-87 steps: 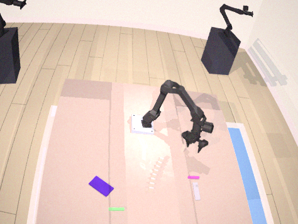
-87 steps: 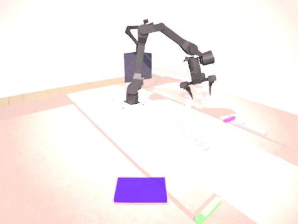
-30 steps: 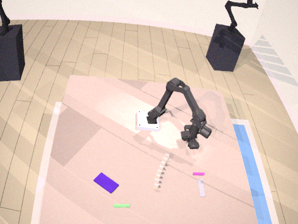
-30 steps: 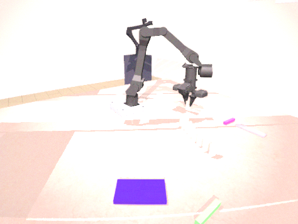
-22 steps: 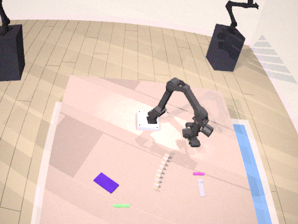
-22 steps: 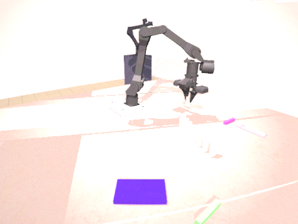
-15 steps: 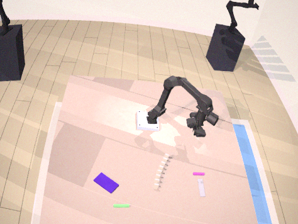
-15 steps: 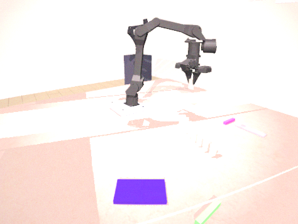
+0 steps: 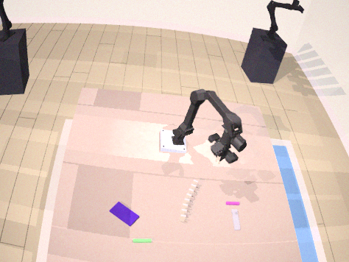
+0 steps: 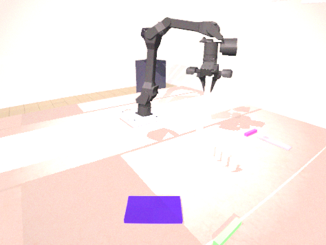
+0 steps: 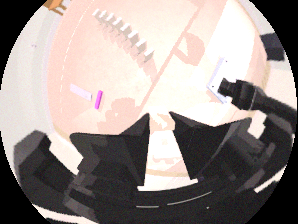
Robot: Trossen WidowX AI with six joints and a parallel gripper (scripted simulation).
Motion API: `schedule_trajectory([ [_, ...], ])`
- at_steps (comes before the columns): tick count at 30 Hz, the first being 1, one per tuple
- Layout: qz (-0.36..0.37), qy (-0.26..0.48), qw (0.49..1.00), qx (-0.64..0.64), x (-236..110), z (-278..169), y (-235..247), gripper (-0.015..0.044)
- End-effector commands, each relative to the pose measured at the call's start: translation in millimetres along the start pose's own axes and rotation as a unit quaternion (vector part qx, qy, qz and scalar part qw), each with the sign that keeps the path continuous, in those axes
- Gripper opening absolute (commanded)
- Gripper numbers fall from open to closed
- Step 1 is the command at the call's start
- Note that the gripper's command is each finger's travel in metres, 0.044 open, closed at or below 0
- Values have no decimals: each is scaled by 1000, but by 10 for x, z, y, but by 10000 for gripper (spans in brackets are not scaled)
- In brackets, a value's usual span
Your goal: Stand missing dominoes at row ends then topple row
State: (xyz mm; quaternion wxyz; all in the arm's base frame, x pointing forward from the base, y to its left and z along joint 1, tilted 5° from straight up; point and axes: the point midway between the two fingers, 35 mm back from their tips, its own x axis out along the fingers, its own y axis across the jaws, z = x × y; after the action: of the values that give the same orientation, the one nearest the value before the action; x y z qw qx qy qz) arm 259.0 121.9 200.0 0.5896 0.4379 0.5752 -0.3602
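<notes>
A row of several pale dominoes (image 9: 189, 199) (image 10: 225, 157) (image 11: 124, 30) stands on the pink table, running front to back. My gripper (image 9: 220, 156) (image 10: 207, 89) (image 11: 158, 115) hangs well above the table, behind the far end of the row and to its right. It is shut on a pale domino (image 11: 161, 151), which shows between the fingers in the wrist view. In the top and exterior views the held domino is washed out and hard to make out.
A magenta bar (image 9: 233, 203) (image 10: 250, 133) (image 11: 99, 99) and a pale lavender bar (image 9: 235, 219) (image 10: 276, 142) (image 11: 80, 91) lie right of the row. A purple flat rectangle (image 9: 124, 213) (image 10: 153, 209) and a green bar (image 9: 142, 241) (image 10: 228, 234) lie front left. A blue strip (image 9: 294, 199) runs along the right edge.
</notes>
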Motion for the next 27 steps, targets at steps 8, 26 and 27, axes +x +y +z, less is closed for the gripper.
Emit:
schedule_trajectory([
  [8,-3,1,953,-302,2,912,-152,107],
  [26,-2,1,953,-302,334,930,-92,107],
  [27,-2,1,953,-302,378,931,-87,107],
])
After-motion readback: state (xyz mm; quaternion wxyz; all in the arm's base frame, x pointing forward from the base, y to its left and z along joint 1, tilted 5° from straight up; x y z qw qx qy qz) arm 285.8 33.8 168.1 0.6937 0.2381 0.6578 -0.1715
